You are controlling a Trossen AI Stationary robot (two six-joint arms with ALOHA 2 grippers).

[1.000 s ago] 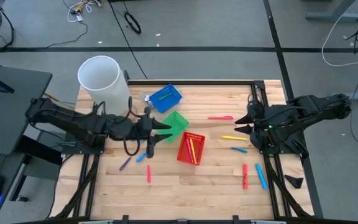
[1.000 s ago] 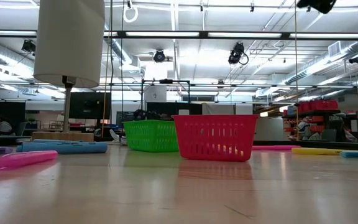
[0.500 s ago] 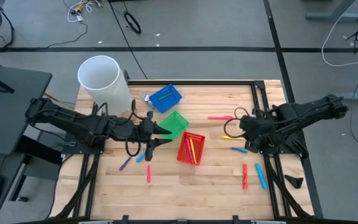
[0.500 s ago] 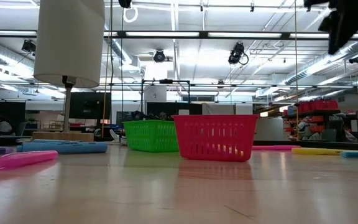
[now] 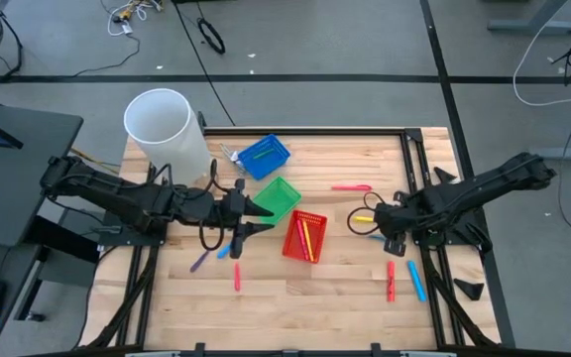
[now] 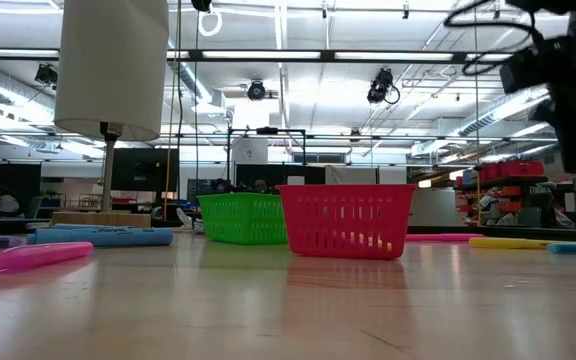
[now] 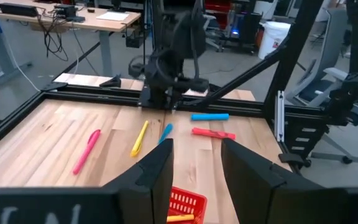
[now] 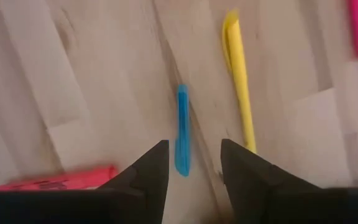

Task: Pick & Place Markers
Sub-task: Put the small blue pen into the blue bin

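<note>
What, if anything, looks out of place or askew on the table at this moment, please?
The green basket sits skewed beside the red basket, which already holds markers. Many markers lie loose on the table, such as the yellow marker and the pink marker. Nothing looks spilled or damaged.

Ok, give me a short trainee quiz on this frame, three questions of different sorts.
1. True or false: the right hand is open above a blue marker.
2. Which basket has markers inside? A) blue basket B) green basket C) red basket
3. Fill in: the marker lying beside the blue one under the right hand is ____.

Key: 1 true; 2 C; 3 yellow.
</note>
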